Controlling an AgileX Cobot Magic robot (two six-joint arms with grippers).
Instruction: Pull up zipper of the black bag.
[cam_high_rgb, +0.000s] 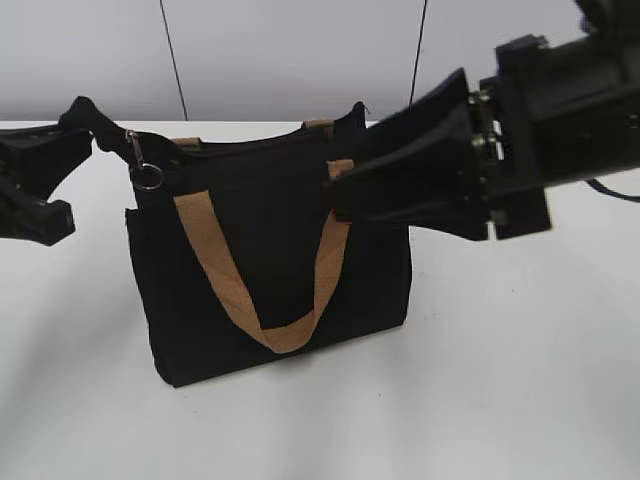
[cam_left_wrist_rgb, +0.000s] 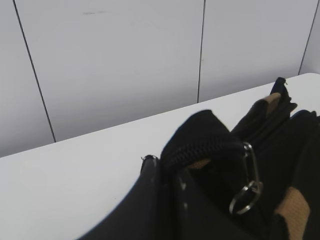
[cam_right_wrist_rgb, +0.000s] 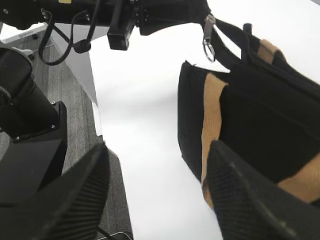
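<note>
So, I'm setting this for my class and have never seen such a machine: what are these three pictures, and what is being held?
This is a robot with two arms, each ending in a two-fingered end effector. One picture is taken from in front of the white table; the other two come from small cameras on each arm's wrist.

On the table stands a black bag with tan strap handles. The left end effector is closed on the bag's top corner, at the end of the zipper track, with the silver zipper pull and ring hanging just beside it. The right end effector is open at the bag's other side; its wrist camera shows the fingers spread, holding nothing.
</note>
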